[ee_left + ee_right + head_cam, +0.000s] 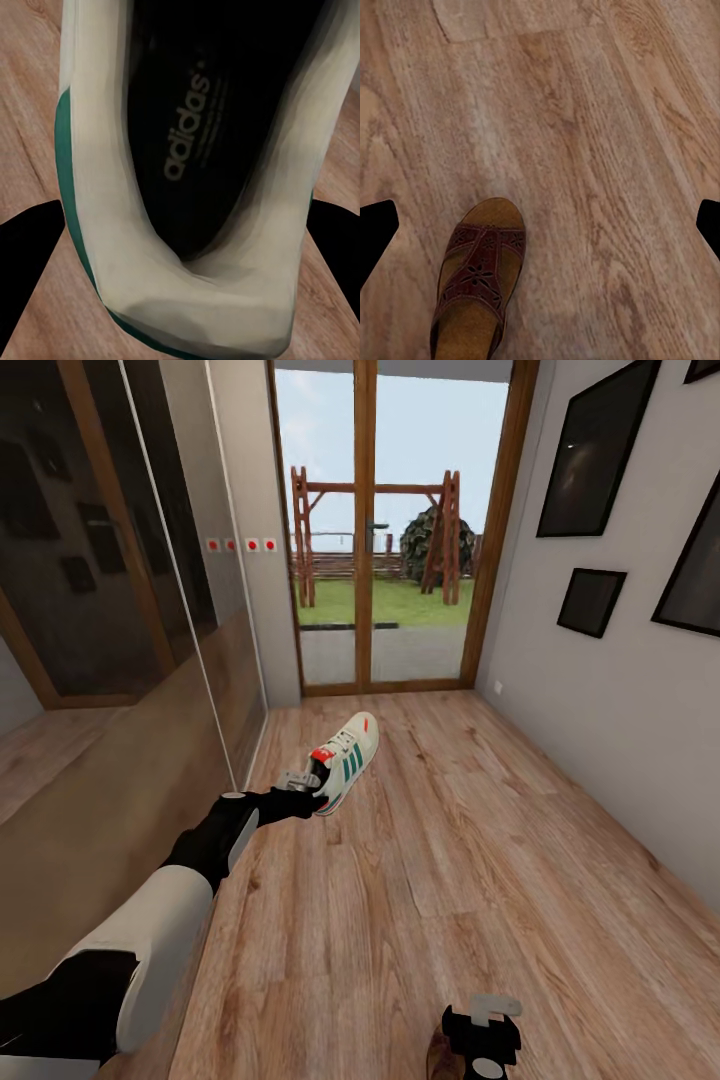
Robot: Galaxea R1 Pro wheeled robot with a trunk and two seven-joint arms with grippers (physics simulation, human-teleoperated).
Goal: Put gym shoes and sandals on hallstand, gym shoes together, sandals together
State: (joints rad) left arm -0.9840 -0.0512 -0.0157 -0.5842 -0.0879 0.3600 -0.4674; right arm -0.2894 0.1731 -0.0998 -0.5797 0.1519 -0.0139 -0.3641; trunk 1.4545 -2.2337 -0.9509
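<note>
Here, the left tool is clamped on a gym shoe lifted off the wooden floor, while a sandal lies beneath the spread right tool; next, carrying to the rack.

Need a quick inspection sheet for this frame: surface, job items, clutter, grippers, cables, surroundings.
Surface: corridor floor, light wood planks.
Job's things: one gym shoe at the left gripper; the left wrist view looks straight into its opening. One sandal lies flat on the floor below the right gripper.
Clutter: nothing seen.
Grippers: left gripper is at the shoe's heel, fingers on either side of it; whether it is clamped cannot be told. Right gripper hangs over the sandal, fingers wide apart, holding nothing.
Cables: nothing seen.
Surroundings: glass door ahead, mirrored wardrobe left, framed pictures right.
</note>
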